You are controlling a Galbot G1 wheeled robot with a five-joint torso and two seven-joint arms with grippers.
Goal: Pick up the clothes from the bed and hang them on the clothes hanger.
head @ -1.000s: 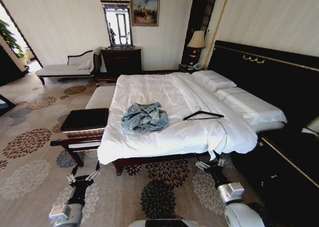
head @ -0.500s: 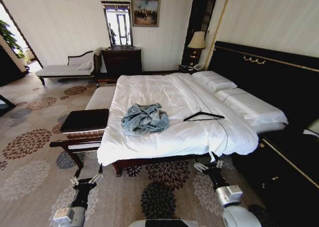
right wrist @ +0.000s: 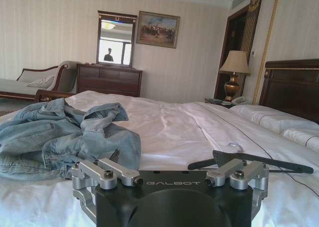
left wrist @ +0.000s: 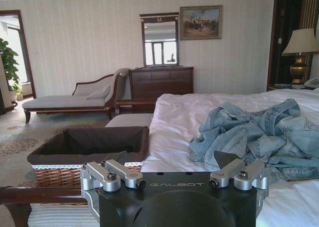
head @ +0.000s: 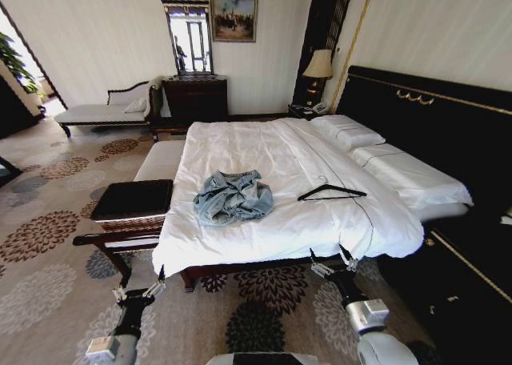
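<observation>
Lying crumpled near the foot of the bed [head: 240,141]: the jacket [head: 233,197], on the white sheet. Hanger [head: 331,192], flat on the sheet, well apart toward the pillows. Left gripper [head: 138,294], low before the bed's foot, fingers apart, holding nothing. Right gripper [head: 334,264], at the bed's edge, fingers apart, likewise unladen. Basket [head: 133,200] beside the bed.

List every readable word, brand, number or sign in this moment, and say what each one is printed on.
"GALBOT" on the black body of the left gripper, in the left wrist view.
"GALBOT" on the black body of the right gripper, in the right wrist view.
The framed painting on the far wall shows no readable lettering.
No readable text on the denim jacket, the hanger or the bed.
</observation>
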